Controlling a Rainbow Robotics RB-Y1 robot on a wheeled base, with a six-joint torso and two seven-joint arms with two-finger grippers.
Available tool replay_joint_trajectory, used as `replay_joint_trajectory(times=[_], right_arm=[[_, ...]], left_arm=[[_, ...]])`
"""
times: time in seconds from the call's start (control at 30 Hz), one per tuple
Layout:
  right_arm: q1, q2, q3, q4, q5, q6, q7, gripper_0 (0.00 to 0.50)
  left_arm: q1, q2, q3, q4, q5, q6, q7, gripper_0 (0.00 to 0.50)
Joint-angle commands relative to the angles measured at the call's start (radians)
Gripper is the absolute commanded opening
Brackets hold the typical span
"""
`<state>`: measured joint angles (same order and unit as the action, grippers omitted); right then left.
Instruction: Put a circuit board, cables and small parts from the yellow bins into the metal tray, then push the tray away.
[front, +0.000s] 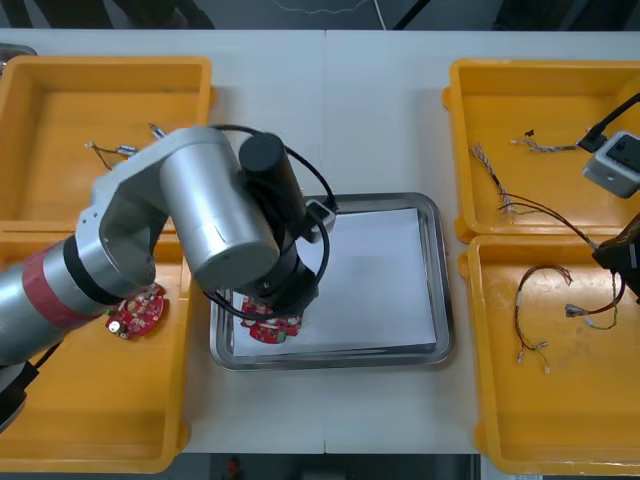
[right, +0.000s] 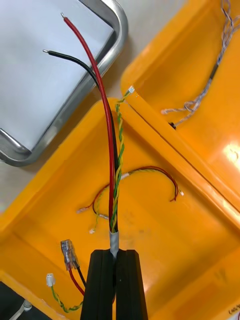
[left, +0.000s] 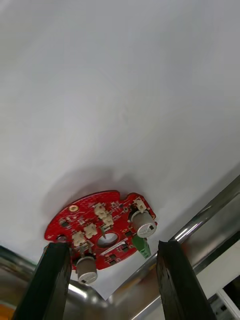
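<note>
The round red circuit board (left: 102, 232) lies flat on the white lining of the shiny metal tray (front: 432, 280), in its seven o'clock corner; the left gripper (left: 112, 246) hangs just above it, released, black fingers spread wide to either side of the board. The board looks light, stiff and fragile, studded with small components, so I judge the bare rim the place to pinch it.

At the tray's three o'clock the right gripper (right: 115, 252) is clenched on the grey sleeve of a bundle of red, black and yellow-green wires (right: 111, 165); it looks soft and whippy, its bare ends pointing toward the tray, and is best held at that sleeve.

Of the yellow plastic bins, the eight o'clock bin (front: 100, 400) holds a second red board (front: 137, 312); the ten o'clock bin (front: 60, 160), small metal parts (front: 126, 151); the two o'clock bin (front: 560, 110), a twisted blue and white cable (front: 490, 170); the four o'clock bin (front: 560, 420), a red and yellow cable (front: 535, 300).
</note>
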<state>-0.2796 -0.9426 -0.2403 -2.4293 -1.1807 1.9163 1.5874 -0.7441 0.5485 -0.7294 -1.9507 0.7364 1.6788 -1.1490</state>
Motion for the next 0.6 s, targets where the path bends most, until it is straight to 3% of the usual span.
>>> replay_joint_trajectory(times=[0.03, 0.27, 0.47, 0.6], right_arm=[[-0.113, -0.044, 0.092, -0.022, -0.017, 0.004, -0.014, 0.0], [-0.29, -0.028, 0.308, -0.017, 0.007, 0.004, -0.024, 0.0], [-0.428, 0.077, 0.489, 0.009, 0.073, 0.004, -0.018, 0.0], [-0.486, 0.162, 0.61, 0.029, 0.156, 0.004, -0.003, 0.0]], left_arm=[[-0.037, -0.024, 0.125, -0.062, 0.028, 0.071, 0.095, 0.5], [-0.035, -0.024, 0.289, -0.082, 0.037, 0.213, 0.072, 0.5], [-0.037, -0.016, 0.413, -0.082, 0.04, 0.241, 0.052, 0.5], [-0.035, -0.004, 0.476, -0.079, 0.038, 0.241, 0.052, 0.5]])
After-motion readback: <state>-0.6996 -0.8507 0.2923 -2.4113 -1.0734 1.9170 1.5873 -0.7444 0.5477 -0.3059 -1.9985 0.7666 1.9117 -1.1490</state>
